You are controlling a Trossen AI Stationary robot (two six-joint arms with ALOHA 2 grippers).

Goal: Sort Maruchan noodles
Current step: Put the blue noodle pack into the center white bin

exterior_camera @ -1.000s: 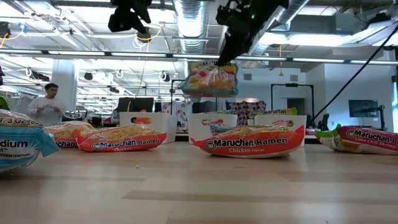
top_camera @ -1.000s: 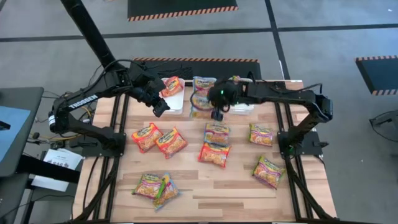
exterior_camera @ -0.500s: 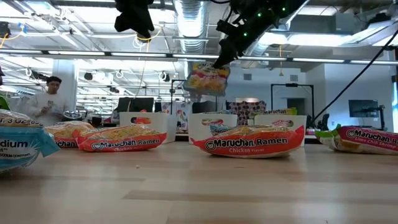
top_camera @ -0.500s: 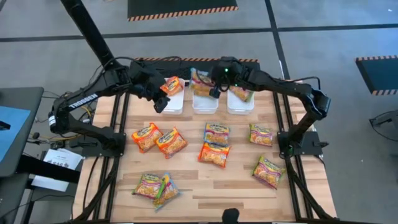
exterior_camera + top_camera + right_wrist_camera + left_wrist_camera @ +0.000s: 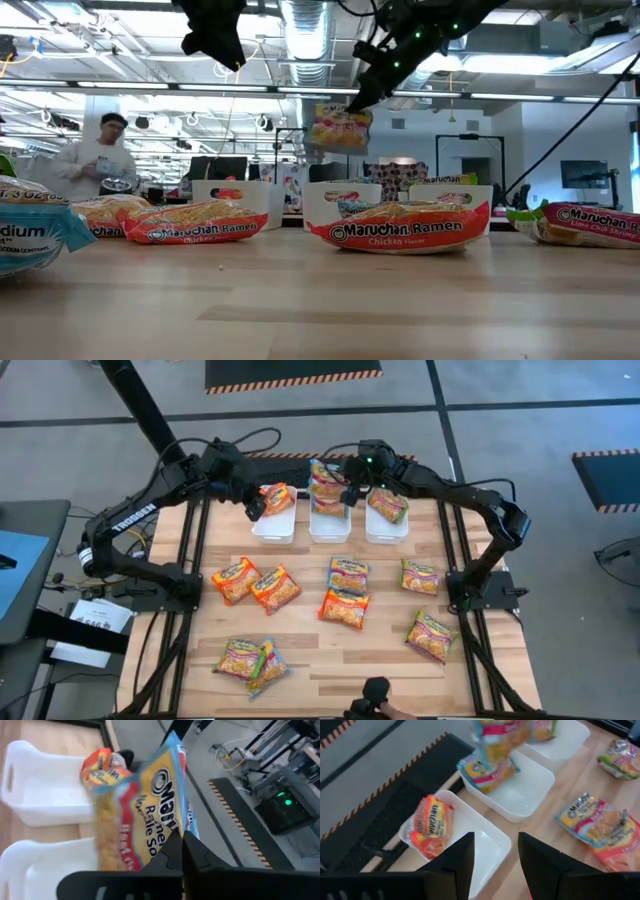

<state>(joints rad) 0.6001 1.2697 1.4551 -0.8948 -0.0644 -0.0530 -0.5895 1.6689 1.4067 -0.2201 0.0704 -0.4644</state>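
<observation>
High view: right claw [image 5: 349, 493] is pinching a blue Maruchan packet [image 5: 326, 488] by its edge so it is dangling over the middle bin [image 5: 330, 528] beneath, while left claw [image 5: 254, 508] is hovering parted above the neighbouring bin [image 5: 274, 530].

Three white bins [image 5: 274, 526] are seen in a row. Twelve noodle packets [image 5: 343, 608] are counted: eight lie on the table [image 5: 330, 660], three sit in the bins, and one is held up.
</observation>
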